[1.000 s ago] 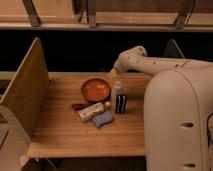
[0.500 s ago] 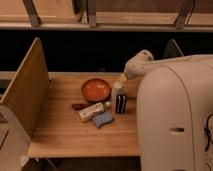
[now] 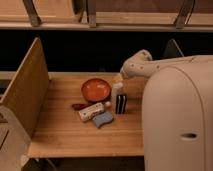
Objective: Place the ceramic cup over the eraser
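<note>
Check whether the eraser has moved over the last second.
No. The eraser stands in the same spot, right of the orange bowl and close beside the ceramic cup. The gripper hangs just above the cup.

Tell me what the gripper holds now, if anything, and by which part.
It cannot be told. The gripper is close above the ceramic cup, next to the eraser; no hold is visible.

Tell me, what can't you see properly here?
Camera view:
The wooden table's right side: hidden behind the robot's cream body.
The small white ceramic cup's base: hidden by the black striped eraser block.
The gripper, just above the cup: contact unclear.
The dark red thing by the orange bowl: too small.
</note>
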Controlling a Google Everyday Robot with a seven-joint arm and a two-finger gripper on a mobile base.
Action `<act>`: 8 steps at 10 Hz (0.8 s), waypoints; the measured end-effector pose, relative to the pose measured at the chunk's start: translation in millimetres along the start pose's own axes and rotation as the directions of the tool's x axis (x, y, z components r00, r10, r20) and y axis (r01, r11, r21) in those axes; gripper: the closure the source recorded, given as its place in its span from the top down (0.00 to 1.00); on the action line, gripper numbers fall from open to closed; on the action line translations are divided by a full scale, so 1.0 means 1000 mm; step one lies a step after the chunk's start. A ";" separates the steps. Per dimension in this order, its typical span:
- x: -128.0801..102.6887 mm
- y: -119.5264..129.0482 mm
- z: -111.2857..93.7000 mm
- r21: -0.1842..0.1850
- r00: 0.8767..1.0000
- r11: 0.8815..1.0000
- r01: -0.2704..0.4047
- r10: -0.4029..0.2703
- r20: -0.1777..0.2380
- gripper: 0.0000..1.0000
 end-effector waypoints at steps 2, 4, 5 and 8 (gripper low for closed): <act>0.001 0.018 -0.005 -0.047 1.000 0.999 0.024 -0.024 -0.002 0.80; 0.019 0.026 0.005 -0.084 0.998 0.996 0.032 -0.037 -0.053 0.80; 0.024 0.029 0.011 -0.102 0.997 0.994 0.027 -0.034 -0.067 0.80; 0.005 0.047 0.032 -0.179 0.997 0.983 0.033 -0.045 -0.064 0.80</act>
